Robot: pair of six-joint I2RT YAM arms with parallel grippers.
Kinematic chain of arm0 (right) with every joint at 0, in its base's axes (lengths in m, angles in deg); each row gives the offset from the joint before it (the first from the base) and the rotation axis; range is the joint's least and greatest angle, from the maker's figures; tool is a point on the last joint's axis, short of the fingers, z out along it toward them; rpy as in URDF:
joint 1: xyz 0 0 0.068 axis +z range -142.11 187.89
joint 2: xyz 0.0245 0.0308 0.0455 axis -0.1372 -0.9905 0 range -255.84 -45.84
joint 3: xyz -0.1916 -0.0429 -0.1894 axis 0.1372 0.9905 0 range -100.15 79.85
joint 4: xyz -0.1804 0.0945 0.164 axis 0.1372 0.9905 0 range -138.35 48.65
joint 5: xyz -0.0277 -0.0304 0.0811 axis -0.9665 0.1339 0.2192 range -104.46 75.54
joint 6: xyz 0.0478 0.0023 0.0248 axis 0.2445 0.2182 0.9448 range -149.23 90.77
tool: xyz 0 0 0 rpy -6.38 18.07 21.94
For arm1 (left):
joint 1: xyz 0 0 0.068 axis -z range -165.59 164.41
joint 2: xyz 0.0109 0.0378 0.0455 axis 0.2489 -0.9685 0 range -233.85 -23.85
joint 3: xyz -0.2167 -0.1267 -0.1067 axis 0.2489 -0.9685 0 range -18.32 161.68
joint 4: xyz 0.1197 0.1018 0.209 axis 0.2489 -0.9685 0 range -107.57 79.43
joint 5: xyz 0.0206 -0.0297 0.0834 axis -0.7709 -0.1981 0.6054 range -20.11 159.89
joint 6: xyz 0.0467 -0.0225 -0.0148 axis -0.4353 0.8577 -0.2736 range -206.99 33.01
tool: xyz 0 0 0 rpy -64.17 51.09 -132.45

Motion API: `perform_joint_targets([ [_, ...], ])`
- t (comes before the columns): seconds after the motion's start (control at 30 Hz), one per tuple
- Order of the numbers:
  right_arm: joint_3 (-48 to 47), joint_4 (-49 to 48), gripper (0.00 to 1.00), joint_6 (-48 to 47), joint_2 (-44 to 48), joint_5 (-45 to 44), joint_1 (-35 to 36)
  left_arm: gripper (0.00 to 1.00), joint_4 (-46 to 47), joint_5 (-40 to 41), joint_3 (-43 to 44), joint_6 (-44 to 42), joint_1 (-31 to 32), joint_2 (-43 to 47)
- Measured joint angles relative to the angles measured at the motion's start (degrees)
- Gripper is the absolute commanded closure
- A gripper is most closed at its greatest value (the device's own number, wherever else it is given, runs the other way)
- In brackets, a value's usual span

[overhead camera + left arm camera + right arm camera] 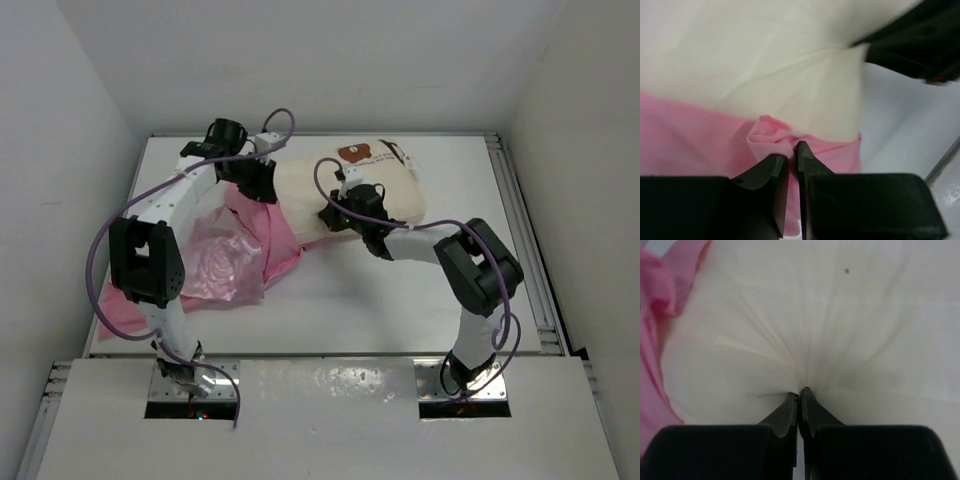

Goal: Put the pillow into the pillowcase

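The pillow point(300, 195) lies at the far middle of the white worktop point(400, 300), its brown bear print point(356, 154) at the far edge. The pink pillowcase point(225, 265) is crumpled to its left and nearer, and one strip of it runs along the pillow's near-left side and touches it. Whether any of the pillow sits inside the case cannot be told.

The left pincer point(791, 159) is at the pillow's left end, its jaws pressed together on a small bunched fold of the pillowcase's edge, right against the cream cover. The right pincer point(799, 397) is at the pillow's near side. Its jaws are closed too, pinching the pillow's cover, with creases fanning out from the grip.
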Motion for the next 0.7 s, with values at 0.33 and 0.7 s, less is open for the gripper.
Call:
perform_joint_targets([
  [0.33, 4.85, 4.46, 0.01, -11.17, 11.13, 15.54, -1.16, 0.04, -4.90, 9.25, 1.77, 0.15, -1.90, 0.00],
  [0.7, -21.64, 20.55, 0.01, -8.37, 3.04, 4.81, -16.55, 0.18, 0.92, 26.32, 10.73, 8.09, -2.56, -10.32],
])
